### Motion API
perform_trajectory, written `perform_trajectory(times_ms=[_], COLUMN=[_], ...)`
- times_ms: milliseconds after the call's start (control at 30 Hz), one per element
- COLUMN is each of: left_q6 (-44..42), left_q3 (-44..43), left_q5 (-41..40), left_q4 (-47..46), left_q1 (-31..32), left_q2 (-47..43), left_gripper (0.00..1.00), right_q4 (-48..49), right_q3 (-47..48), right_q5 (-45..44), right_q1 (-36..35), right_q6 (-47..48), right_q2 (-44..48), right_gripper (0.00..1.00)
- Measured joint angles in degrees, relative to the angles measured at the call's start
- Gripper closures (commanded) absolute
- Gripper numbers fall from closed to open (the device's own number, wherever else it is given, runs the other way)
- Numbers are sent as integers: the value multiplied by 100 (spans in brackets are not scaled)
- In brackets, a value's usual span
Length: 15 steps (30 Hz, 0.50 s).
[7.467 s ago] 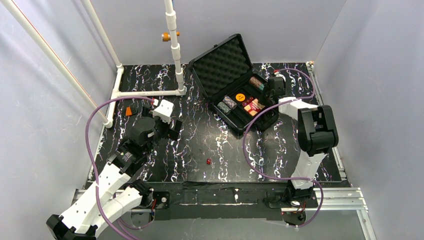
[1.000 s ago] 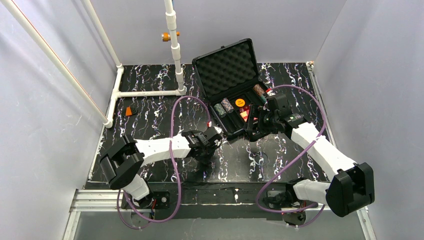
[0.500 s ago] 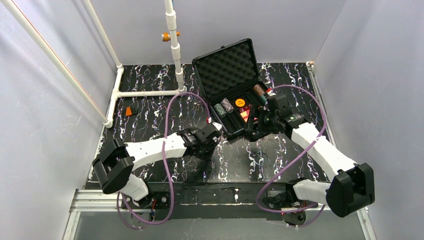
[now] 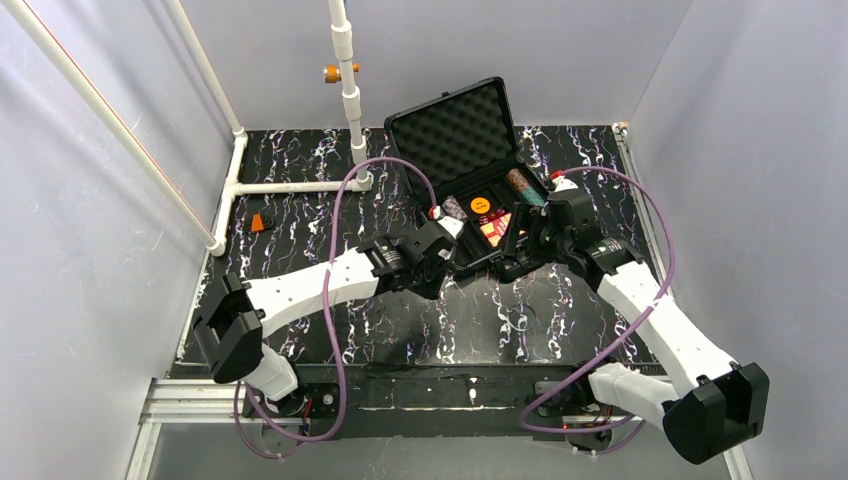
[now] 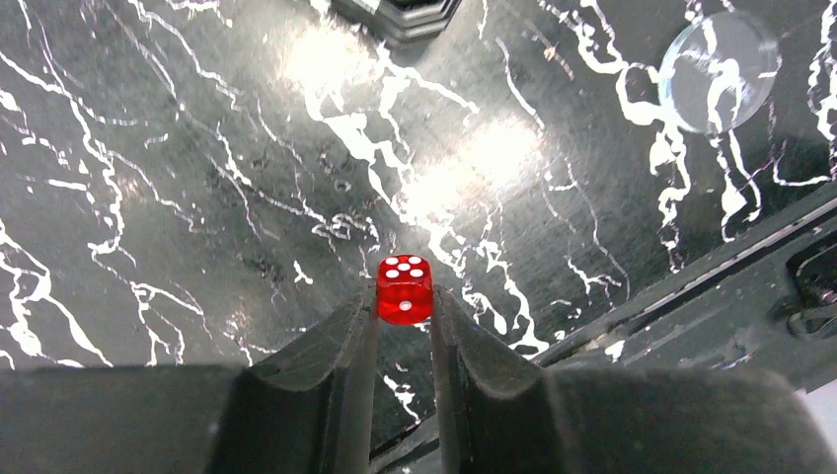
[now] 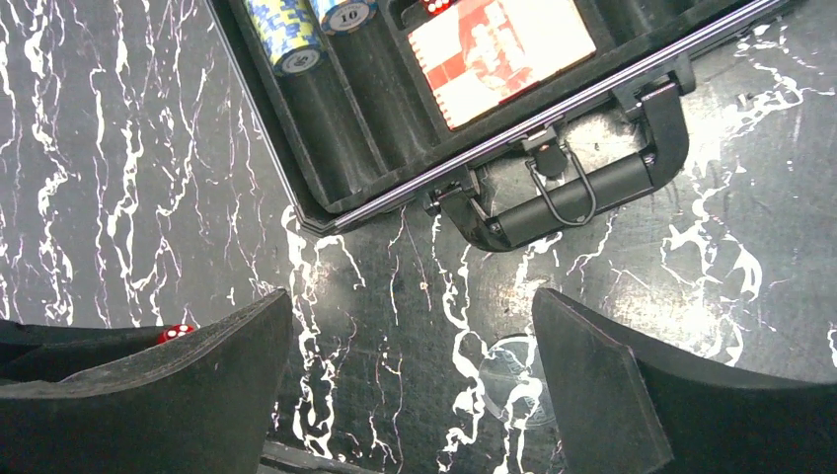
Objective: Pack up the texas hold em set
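Note:
The black foam-lined case (image 4: 455,125) lies open at the back centre, its tray holding chip stacks (image 6: 286,35), a red-yellow card box (image 6: 500,49) and an orange disc (image 4: 480,204). My left gripper (image 5: 404,304) is shut on a small red die (image 5: 404,289), pinched at the fingertips and held above the marbled table. In the top view the left gripper (image 4: 443,262) hovers at the case's near-left corner. My right gripper (image 6: 410,306) is open and empty, just in front of the case handle (image 6: 572,202), and the right gripper (image 4: 515,245) covers the case's front edge from above.
A clear round disc (image 6: 513,380) lies flat on the table in front of the handle, also visible as the clear disc (image 5: 716,71). White pipe frame (image 4: 345,90) stands at the back left. A small orange-black item (image 4: 263,221) lies at the far left.

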<state>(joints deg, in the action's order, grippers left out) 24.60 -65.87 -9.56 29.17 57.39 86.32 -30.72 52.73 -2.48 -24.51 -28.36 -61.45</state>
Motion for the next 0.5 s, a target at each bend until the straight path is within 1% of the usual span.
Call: perform_trajectory(times_ms=[300, 500], left_q6=[-216, -365], left_q3=[-977, -1759], left_q5=[-7, 61], left_q4=[70, 90], left_q1=[-111, -365], left_q2=[866, 1545], left_gripper=[100, 100], right_q4=[-7, -42], right_q3=[-2, -13], right_q5=[-448, -758], right_q1=[0, 0], right_q6=[-140, -304], right_q2=[695, 1128], right_gripper=[2, 2])
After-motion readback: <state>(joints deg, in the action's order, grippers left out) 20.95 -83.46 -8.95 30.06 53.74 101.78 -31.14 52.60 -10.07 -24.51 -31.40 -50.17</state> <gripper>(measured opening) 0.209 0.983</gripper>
